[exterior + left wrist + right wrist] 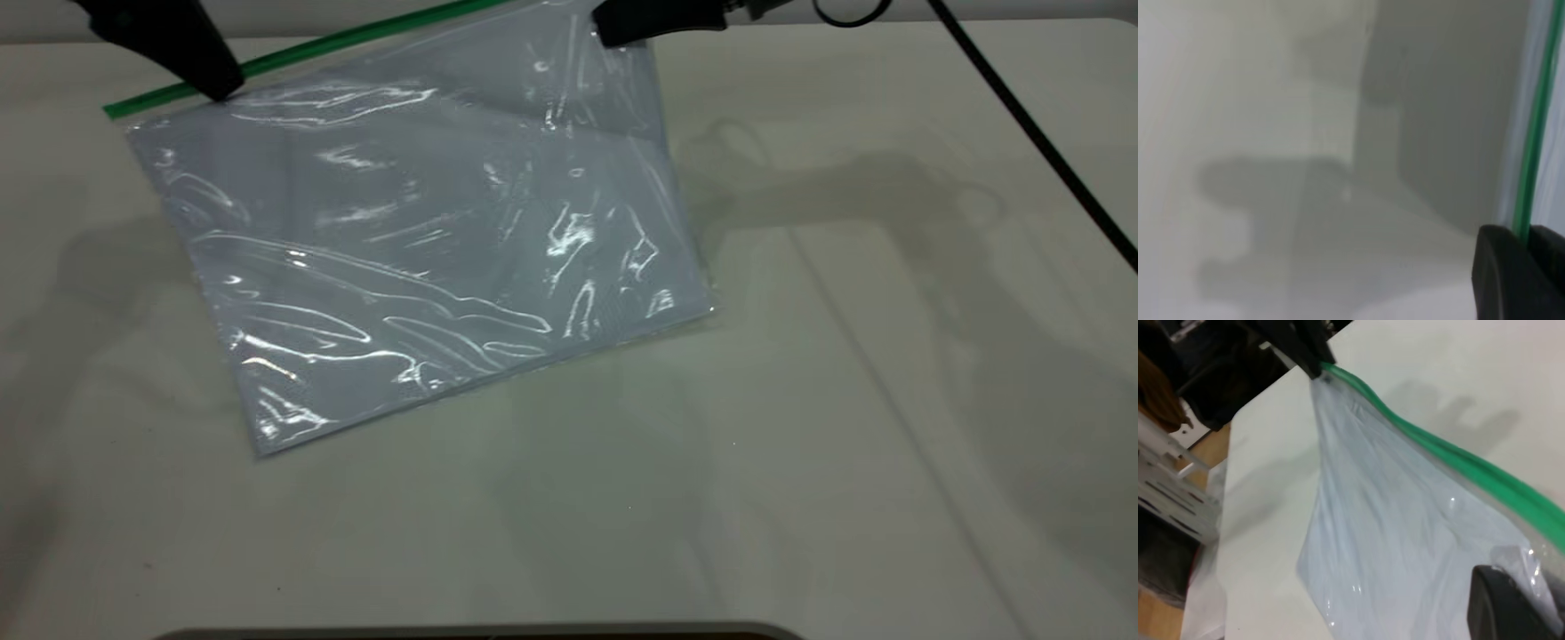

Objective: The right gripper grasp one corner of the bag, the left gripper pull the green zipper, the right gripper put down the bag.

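Observation:
The bag (427, 258), a clear pouch with pale blue-white sheets, hangs lifted by its top edge, its lower edge near the table. The green zipper (293, 55) runs along that top edge. My right gripper (613, 36) is shut on the bag's upper right corner; the plastic folds over its finger in the right wrist view (1511, 613). My left gripper (218, 84) is shut on the green zipper near the left end; in the left wrist view the strip (1535, 133) enters between its fingers (1498, 273). The left gripper also shows far off in the right wrist view (1308, 353).
The white table (889, 400) spreads to the front and right of the bag. A black cable (1031, 133) from the right arm crosses the far right. A dark rounded edge (480, 633) lies at the front. Shelving and clutter (1178, 453) stand beyond the table's left side.

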